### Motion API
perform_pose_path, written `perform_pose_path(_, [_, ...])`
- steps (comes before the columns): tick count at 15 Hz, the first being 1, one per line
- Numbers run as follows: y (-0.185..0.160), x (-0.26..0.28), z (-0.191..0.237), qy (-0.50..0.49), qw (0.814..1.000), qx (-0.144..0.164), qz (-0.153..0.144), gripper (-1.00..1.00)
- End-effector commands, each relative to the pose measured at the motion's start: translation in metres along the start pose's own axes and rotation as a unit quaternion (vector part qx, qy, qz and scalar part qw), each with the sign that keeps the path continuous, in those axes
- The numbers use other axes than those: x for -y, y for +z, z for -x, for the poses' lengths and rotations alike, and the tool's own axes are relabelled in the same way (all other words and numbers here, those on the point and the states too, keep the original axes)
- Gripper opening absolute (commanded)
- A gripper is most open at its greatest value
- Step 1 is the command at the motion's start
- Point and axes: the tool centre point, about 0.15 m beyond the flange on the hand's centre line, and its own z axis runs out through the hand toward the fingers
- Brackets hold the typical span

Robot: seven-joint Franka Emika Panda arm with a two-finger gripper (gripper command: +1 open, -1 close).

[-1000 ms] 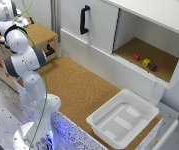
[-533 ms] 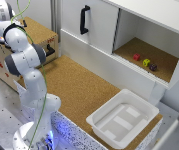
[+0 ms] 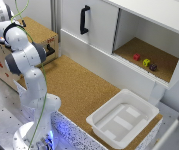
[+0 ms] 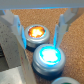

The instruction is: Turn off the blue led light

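Observation:
In the wrist view the blue led light (image 4: 50,54) glows bright cyan in a round grey housing. A second round light (image 4: 37,32) beside it glows orange. My gripper (image 4: 39,41) is open above them, its two fingers (image 4: 15,27) standing either side of the orange light with nothing held between them. In the exterior view the hand (image 3: 0,12) hangs over the brown box (image 3: 39,31) at the far left. The orange light shows beside the arm there.
A white tub (image 3: 123,118) sits on the cork table (image 3: 84,87) near its front edge. A white cabinet (image 3: 101,25) with a black handle (image 3: 83,19) stands behind, its open compartment holding small coloured blocks (image 3: 146,62). A blue glow shows at the robot base (image 3: 59,126).
The arm has barely shifted; the hand stays over the box at the exterior view's left.

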Motion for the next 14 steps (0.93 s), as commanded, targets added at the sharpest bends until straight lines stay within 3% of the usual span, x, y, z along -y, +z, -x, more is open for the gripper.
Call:
perform_pose_path(1, [0.014, -0.007, -0.019, 0.016, 0.999, 0.048, 0.018, -1.00])
perform_pose_path(6, [0.025, -0.015, -0.006, 0.041, 0.997, 0.058, 0.021, -1.00])
perform_pose_path(8, [0.033, -0.016, -0.005, 0.048, 0.998, 0.048, 0.011, -1.00])
perform_pose_path(11, [0.052, -0.011, -0.003, 0.048, 0.997, 0.058, -0.005, -1.00])
perform_pose_path(14, [0.045, -0.001, -0.011, 0.030, 0.998, 0.047, 0.007, -1.00])
